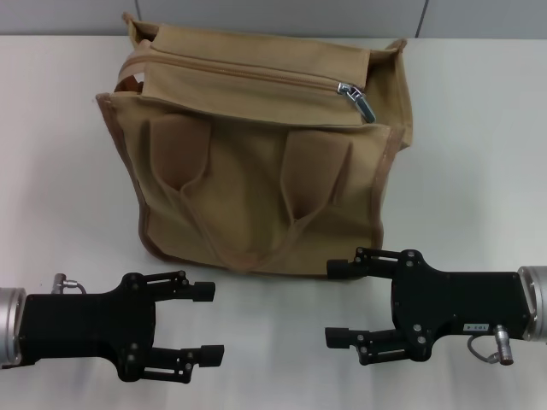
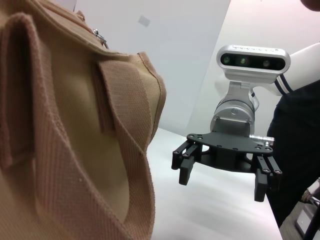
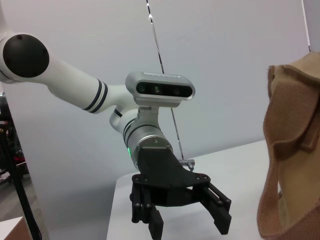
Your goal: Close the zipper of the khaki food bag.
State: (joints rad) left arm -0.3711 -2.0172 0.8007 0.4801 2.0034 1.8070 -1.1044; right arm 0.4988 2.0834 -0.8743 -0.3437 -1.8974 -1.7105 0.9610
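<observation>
The khaki food bag [image 1: 265, 154] stands upright at the middle of the far edge of the table [image 1: 479, 154]. Its zipper [image 1: 256, 75] runs along the top panel, and the silver pull tab [image 1: 359, 101] rests near the end of the track on the robot's right. From the head view you cannot confirm how much of the track remains unclosed.

The left gripper [image 1: 205, 321] lies near the front-left corner, with its fingers spread apart and empty. The right gripper [image 1: 335, 303] lies near the front edge, right of centre, also spread and empty, with its upper fingertip just short of the bag's base. Neither gripper touches the bag.

Observe the following risks:

- The pull tab is small and lies flat. A wide approach is likely to close on fabric instead of metal.
- The bag is soft and unsecured. Pulling the tab without bracing the bag with the other gripper will probably drag or tip it.
- The two loose handles [image 1: 256, 222] hang down the front face. A low approach could snag them.
</observation>
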